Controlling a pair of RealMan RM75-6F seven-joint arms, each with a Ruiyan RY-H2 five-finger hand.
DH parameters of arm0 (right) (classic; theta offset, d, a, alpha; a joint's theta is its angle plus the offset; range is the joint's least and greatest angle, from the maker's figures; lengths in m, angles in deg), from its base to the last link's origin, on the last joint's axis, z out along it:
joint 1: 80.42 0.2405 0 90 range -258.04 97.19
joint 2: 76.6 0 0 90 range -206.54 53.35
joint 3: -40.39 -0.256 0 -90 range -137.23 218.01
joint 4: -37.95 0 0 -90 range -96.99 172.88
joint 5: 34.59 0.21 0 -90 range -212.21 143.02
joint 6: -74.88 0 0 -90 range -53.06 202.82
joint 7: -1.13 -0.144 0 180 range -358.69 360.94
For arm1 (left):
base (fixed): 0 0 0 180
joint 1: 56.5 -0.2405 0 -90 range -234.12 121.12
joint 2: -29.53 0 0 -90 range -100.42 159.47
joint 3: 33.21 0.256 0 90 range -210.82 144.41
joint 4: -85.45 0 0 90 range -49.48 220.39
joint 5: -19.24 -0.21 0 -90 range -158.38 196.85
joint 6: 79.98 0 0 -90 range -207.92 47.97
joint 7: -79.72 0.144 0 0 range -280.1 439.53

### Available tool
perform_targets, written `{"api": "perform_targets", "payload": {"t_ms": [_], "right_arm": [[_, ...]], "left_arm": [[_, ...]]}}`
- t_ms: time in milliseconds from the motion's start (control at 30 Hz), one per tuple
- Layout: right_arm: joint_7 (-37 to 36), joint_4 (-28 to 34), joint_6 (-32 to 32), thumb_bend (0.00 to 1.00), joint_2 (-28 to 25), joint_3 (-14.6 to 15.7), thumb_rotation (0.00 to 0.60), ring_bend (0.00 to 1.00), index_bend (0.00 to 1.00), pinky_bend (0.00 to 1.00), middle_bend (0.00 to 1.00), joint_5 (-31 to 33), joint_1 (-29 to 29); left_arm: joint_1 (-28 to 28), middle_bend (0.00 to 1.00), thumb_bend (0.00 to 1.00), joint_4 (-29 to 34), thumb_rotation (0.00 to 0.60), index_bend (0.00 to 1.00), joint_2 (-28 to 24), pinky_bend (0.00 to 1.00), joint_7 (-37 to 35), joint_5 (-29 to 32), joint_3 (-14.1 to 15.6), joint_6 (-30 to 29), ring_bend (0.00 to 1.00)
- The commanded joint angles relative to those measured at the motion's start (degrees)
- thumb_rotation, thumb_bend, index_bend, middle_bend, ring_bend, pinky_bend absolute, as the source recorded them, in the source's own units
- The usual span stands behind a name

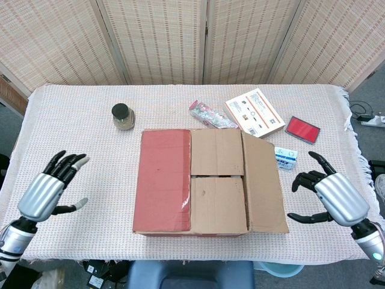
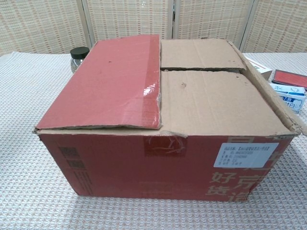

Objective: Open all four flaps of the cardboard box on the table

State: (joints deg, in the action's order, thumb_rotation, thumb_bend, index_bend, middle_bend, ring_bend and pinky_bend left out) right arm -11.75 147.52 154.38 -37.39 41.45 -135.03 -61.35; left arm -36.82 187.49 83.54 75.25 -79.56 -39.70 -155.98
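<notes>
The red cardboard box (image 1: 198,180) (image 2: 163,143) sits in the middle of the table. Its left outer flap (image 1: 163,179) (image 2: 110,81) lies shut, red side up. The right outer flap (image 1: 263,183) is folded out to the right, brown side up. Two brown inner flaps (image 1: 216,180) (image 2: 211,96) lie flat over the opening. My right hand (image 1: 331,198) hovers open to the right of the folded-out flap, apart from it. My left hand (image 1: 48,188) is open over the table, well left of the box. Neither hand shows in the chest view.
A black-lidded jar (image 1: 123,116) (image 2: 78,55) stands behind the box's left corner. A foil packet (image 1: 209,114), a white box (image 1: 255,113), a red case (image 1: 302,129) (image 2: 289,78) and a blue-white carton (image 1: 286,156) (image 2: 287,96) lie behind and right of the box.
</notes>
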Motion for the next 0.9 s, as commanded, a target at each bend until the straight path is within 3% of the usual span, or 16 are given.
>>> {"api": "perform_targets", "payload": {"t_ms": [33,67,100,400,900], "right_arm": [[-0.40,-0.18,0.88,0.14,-0.21,-0.40,0.082,0.47,0.48,0.00,0.48,0.07,-0.62],[-0.51,-0.16,1.11,0.14,-0.32,-0.52,0.083,0.47,0.48,0.00,0.48,0.12,-0.77],[-0.68,-0.14,1.34,0.14,-0.47,-0.65,0.083,0.47,0.48,0.00,0.48,0.20,-0.96],[-1.37,-0.23,2.34,0.14,-1.31,-1.36,0.083,0.47,0.48,0.00,0.48,0.72,-2.19],[-2.13,-1.09,1.33,0.14,-1.25,-1.99,0.086,0.47,0.48,0.00,0.48,1.53,-3.05]], "left_arm": [[5.54,0.15,0.26,3.92,0.083,0.10,-3.39,0.00,-7.45,-4.78,0.27,4.78,0.16],[6.60,0.15,0.24,4.75,0.022,0.10,-3.85,0.00,-8.96,-5.38,0.21,5.57,0.16],[8.00,0.15,0.22,5.76,0.001,0.10,-4.28,0.00,-10.89,-6.16,0.08,6.48,0.16],[17.78,0.16,0.16,9.98,0.000,0.16,-3.78,0.00,-17.23,-8.88,-1.10,14.37,0.16],[29.70,0.20,0.15,7.88,0.000,0.21,7.87,0.00,-5.25,-8.65,-2.58,25.86,0.15]]}}
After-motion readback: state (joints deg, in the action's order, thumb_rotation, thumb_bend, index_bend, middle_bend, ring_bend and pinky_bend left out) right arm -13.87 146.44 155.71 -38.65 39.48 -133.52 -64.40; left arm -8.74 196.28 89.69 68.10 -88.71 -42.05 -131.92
